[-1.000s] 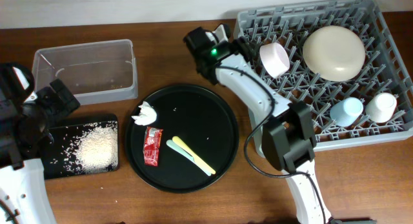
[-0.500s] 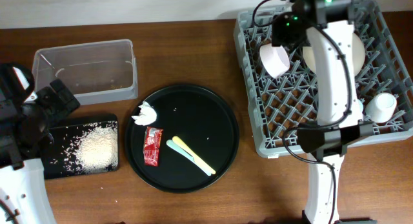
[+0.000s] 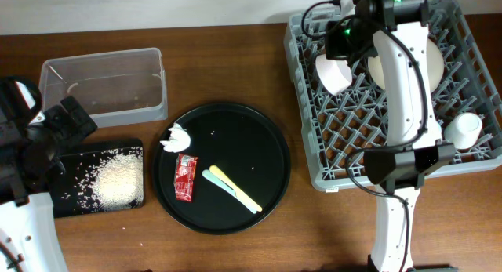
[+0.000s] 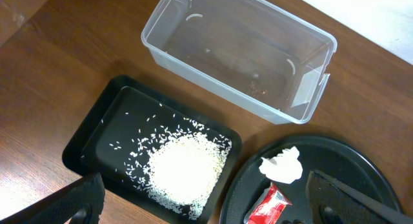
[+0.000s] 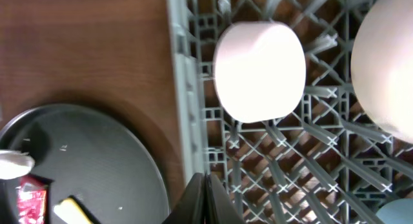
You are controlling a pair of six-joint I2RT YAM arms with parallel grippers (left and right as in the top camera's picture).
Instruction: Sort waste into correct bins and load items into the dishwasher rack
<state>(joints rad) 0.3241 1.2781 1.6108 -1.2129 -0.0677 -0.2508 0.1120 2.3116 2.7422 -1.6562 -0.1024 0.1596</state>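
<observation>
Right gripper [image 5: 205,192] is hovering over the rack [image 3: 337,166] in the upper right of the overhead view, fingers pressed together and carrying nothing. The bowl [image 5: 259,72] is resting tipped among the pegs just ahead of it, with the plate [image 5: 387,62] leaning beside that. White cup [image 3: 463,128] is sitting at the rack's right edge. Left gripper [image 4: 203,185] is hanging at the far left, spread wide and empty, above the tray [image 4: 97,143] where the rice [image 4: 184,169] is lying heaped, the tub [image 3: 102,84] just above it. What's wanting attention now, I'd say, is the round tray [image 3: 251,139] in the centre: tissue [image 3: 177,138], sachet [image 3: 185,178], and the yellow utensil [image 3: 238,189] lying against the green utensil [image 3: 213,178]. For the utensils, the right arm should be opening before descending, coming straight down across one handle, and pinching one at a time, since they're touching and slim pieces will likely be slipping on that smooth tray.
</observation>
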